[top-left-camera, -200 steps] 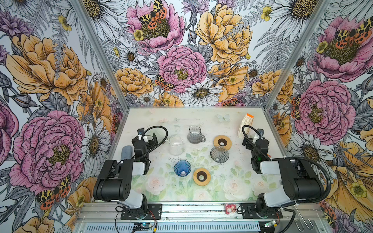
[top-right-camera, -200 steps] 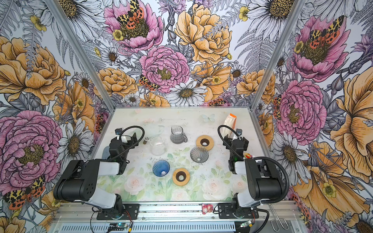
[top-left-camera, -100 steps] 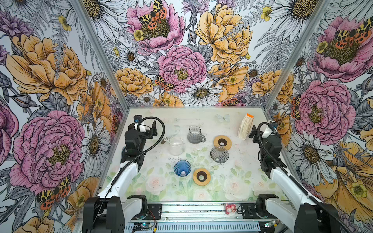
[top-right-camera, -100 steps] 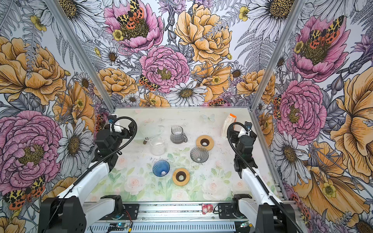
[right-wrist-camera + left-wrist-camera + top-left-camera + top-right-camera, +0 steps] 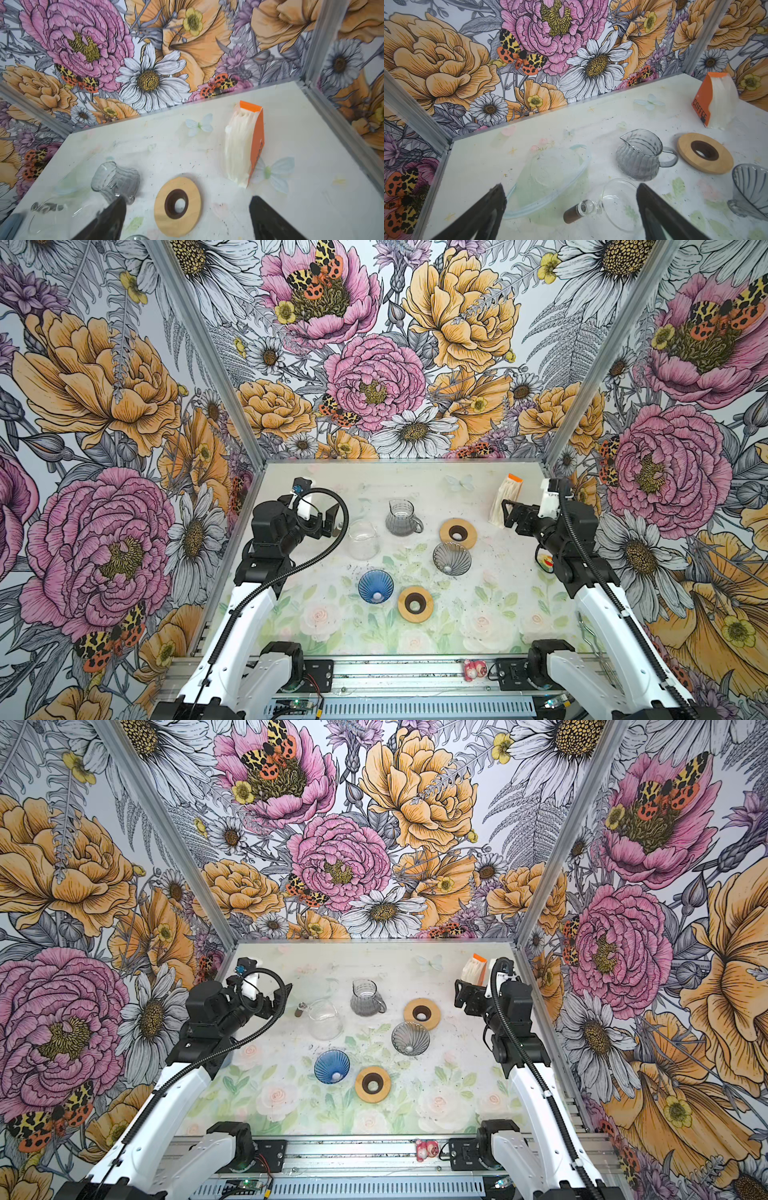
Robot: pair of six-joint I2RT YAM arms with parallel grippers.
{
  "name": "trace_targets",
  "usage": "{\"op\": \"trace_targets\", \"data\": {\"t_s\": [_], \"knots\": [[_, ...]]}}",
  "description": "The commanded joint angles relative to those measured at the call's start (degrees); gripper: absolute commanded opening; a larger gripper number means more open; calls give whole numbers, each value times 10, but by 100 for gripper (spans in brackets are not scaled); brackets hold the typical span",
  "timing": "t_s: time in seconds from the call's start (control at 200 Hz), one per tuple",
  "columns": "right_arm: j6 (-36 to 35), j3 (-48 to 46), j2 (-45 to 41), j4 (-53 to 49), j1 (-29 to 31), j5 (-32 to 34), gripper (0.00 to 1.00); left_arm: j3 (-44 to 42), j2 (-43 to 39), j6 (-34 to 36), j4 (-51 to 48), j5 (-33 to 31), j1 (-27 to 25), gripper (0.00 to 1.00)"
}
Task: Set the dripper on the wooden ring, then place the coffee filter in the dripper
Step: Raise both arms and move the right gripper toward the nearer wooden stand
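**Reaching out: both arms unfolded, right hand nearing the filter pack**

Over the past second both arms have swung up from a folded rest at the near edge and stretched across the worktop (image 5: 490, 572). The right hand (image 5: 508, 515) now hangs high above the worktop, short of the filter pack (image 5: 505, 502), which stands upright near the far right corner. Its jaws are wide apart with nothing between them. The left hand (image 5: 324, 519) is equally wide and empty, poised by the clear glass server (image 5: 363, 539).

No filter has been drawn yet, so the task looks to be at its first step: approach unfinished, grasp still to come. White paper filters fill the pack's open side, which faces the right hand.

Two drippers wait mid-worktop, well apart from the pack: a grey one (image 5: 452, 558) and a blue one (image 5: 376, 586). Which is the target cannot be told.

In the left wrist view the pack's orange side reads "COFFEE" in dark capitals. No other writing is legible.
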Motion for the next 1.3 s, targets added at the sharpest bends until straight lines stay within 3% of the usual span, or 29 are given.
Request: {"op": "trace_targets", "data": {"t_s": [0.0,0.44,0.881,1.296], "knots": [[25,32,1,-96,16,-72,94,-4,-18,27,-58,19,-4,99],[69,14,-4,-206,127,-101,85,-52,-27,42,-70,81,-36,99],[152,-68,-20,-188,308,-33,82,-70,-24,68,-79,84,-61,99],[205,-119,23,-101,416,5,82,-69,-18,82,-92,86,-62,99]]}}
